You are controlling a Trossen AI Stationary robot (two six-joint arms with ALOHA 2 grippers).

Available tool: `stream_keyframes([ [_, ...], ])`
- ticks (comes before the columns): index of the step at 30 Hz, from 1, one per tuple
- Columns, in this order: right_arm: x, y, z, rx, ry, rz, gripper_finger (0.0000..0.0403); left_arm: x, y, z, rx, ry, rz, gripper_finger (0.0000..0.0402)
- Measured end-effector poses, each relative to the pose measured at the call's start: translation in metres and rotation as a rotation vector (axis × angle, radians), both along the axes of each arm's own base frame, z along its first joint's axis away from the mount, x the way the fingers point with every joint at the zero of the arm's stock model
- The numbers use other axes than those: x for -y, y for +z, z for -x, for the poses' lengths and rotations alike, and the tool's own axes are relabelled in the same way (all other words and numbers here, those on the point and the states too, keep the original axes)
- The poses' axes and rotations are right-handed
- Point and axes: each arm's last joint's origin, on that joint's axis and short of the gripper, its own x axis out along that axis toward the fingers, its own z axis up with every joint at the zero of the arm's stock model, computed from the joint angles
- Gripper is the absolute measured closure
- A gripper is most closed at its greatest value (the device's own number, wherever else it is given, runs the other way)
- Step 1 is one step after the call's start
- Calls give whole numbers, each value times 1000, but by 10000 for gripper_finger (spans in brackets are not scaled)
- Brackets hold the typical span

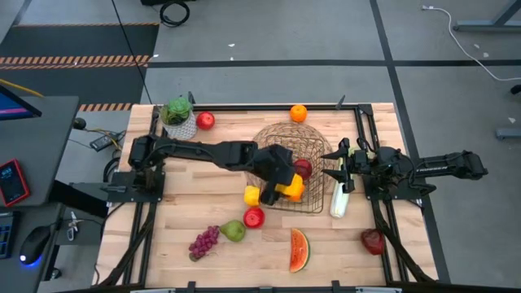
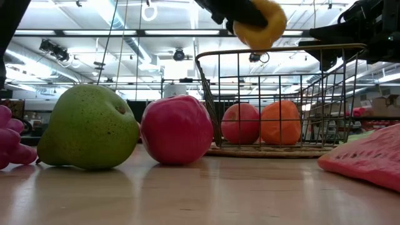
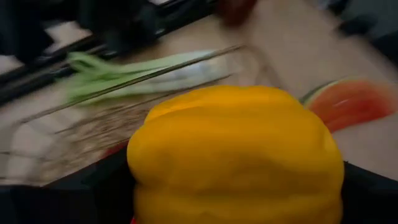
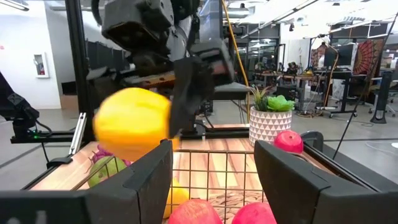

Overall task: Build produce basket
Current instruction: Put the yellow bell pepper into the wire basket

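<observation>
L gripper (image 1: pixel 286 185), jaws wide but clamped on the yellow pepper (image 1: pixel 291 189), hangs over the near rim of the basket (image 1: pixel 277 138), so an early release prob. bounces it off the wire onto the table, w/ R gripper (image 1: pixel 340 163) hovering open over the far rim.

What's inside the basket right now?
Inside the basket the low view shows a red apple and an orange. The left gripper holds a yellow pepper above the rim, covering part of the floor from above.
</observation>
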Motion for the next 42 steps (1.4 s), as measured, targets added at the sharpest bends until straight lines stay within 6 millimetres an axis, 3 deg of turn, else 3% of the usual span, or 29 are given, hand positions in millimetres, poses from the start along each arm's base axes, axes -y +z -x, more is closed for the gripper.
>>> stream_keyframes([
  [5, 0, 0, 0, -1, -1, 0, 172, -13, 1, 0, -20, -46, 179, 49],
  [13, 0, 0, 0, 0, 0, 0, 172, -26, -2, 3, -77, 83, 222, 49],
  [18, 0, 0, 0, 0, 0, 0, 172, -21, -11, 5, -147, 93, 171, 49],
  [24, 0, 0, 0, 0, 0, 0, 172, -6, -12, 4, -130, 255, 54, 49],
  [29, 0, 0, 0, 0, 0, 0, 172, -6, -11, 4, -125, 330, 102, 49],
  [35, 0, 0, 0, -1, -1, 0, 172, -13, -3, -4, -19, 420, 226, 49],
  [42, 0, 0, 0, 0, 0, 0, 172, -6, -4, -23, 154, 346, 206, 49],
])
